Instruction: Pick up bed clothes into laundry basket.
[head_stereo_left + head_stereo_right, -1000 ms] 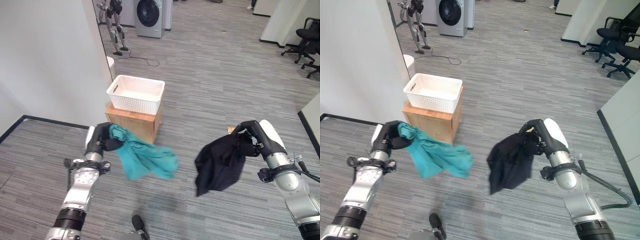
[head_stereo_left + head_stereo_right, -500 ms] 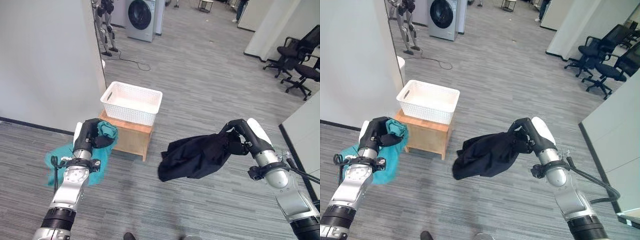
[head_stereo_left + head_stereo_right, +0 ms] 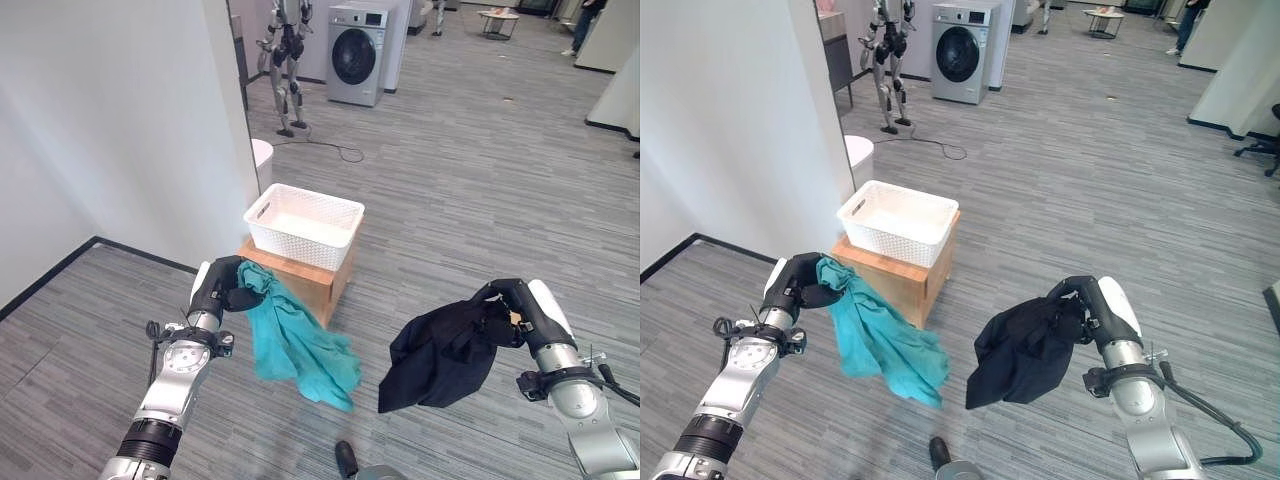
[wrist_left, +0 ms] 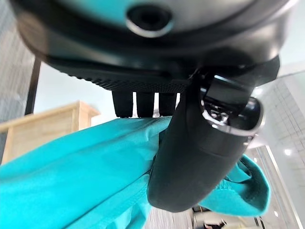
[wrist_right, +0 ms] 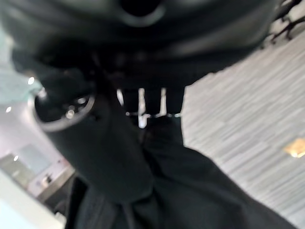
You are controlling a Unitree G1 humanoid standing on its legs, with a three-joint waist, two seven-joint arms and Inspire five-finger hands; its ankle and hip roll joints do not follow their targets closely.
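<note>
With the left hand clenched on the teal cloth and the right hand on the black garment, both limp and light, hold the bunched tops short of the basket.

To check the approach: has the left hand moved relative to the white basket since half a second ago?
Cannot tell: the camera shifted. The left hand holds the teal cloth below-left of the white basket, as before.

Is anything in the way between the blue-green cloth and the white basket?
Nothing visible is. The left hand holds the teal cloth in the air, just in front of the wooden box that carries the open white basket.
</note>
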